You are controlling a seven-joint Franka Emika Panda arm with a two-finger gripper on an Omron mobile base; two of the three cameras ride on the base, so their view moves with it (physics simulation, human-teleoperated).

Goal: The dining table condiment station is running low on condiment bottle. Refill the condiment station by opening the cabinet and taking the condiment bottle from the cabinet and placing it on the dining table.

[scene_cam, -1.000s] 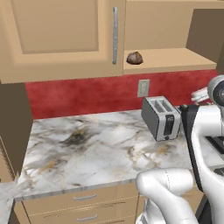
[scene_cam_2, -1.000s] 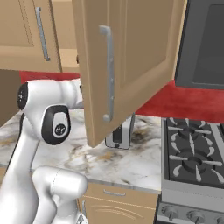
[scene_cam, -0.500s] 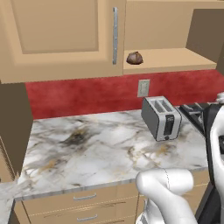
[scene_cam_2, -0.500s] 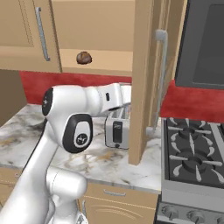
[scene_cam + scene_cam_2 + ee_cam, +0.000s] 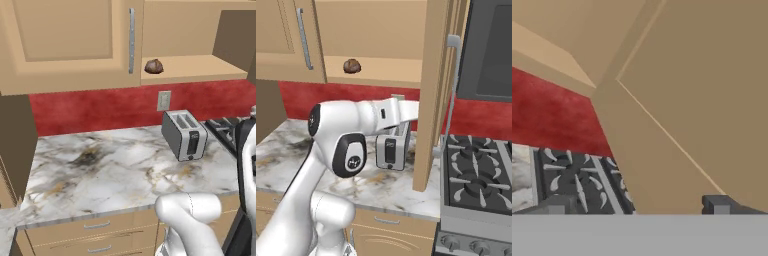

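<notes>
The cabinet's right door stands swung open, edge-on in the right base view, its silver bar handle facing the stove. My arm reaches from the left toward that door, and the hand is hidden behind it. In the hand view my gripper is open, its fingertips far apart with nothing between them, close to the door's tan inner face. The open shelf holds a small dark brown rounded thing. The condiment bottle and the dining table are out of view.
A silver toaster stands on the marble counter below the shelf. To the right is a gas stove under a dark appliance. The left cabinet door is shut. Drawers sit under the counter.
The right cabinet door has swung from half open to fully edge-on. My arm has swept right with it, and the hand is still behind the door.
</notes>
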